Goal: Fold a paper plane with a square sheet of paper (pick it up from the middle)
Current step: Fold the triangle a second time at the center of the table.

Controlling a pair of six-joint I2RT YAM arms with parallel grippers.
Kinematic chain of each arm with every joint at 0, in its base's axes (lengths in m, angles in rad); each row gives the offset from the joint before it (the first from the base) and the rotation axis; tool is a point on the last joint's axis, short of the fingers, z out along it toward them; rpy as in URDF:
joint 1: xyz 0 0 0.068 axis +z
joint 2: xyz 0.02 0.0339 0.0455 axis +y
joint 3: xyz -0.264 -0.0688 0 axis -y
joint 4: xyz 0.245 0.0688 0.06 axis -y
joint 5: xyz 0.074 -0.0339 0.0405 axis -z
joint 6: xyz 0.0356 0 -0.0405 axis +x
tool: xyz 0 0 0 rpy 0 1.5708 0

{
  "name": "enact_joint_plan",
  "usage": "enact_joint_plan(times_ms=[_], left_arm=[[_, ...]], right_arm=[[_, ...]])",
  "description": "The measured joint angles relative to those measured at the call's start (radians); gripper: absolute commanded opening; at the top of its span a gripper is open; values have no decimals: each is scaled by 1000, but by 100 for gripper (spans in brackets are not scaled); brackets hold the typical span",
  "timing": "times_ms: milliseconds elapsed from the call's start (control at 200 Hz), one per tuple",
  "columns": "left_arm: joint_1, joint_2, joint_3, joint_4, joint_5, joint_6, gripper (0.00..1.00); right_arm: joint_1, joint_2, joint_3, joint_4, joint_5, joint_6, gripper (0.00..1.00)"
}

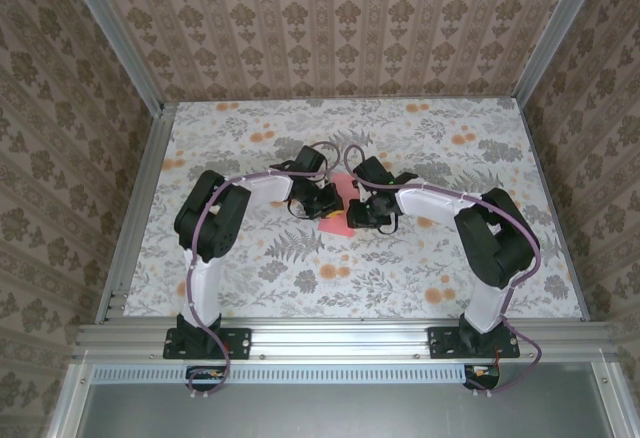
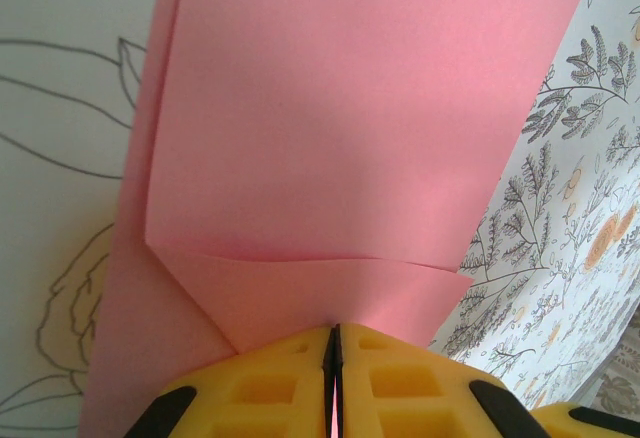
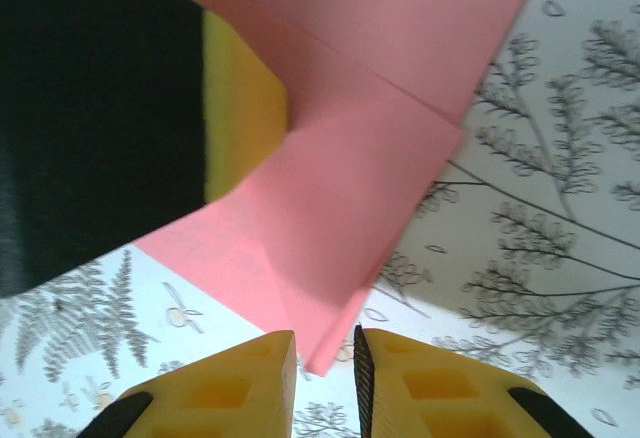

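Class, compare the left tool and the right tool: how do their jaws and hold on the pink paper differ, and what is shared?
The left tool has its jaws pressed together; the right tool has its jaws slightly apart. The left tool clamps the folded pink paper; the right tool only has a paper corner at its gap. Both are yellow at the tip.

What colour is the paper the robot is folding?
The paper is plain salmon pink, clearest in the left wrist view.
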Motion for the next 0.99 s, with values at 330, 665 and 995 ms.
enact_joint_plan(times_ms=[330,665,995], left_arm=[[0,2,5,-5,0,0,14],[-1,-4,-6,27,19,-1,25],[0,-46,-77,113,23,-4,29]], right_arm=[[-9,7,-7,25,-16,70,31],[-102,6,-72,115,-51,164,36],[-162,39,-26,146,-143,37,36]])
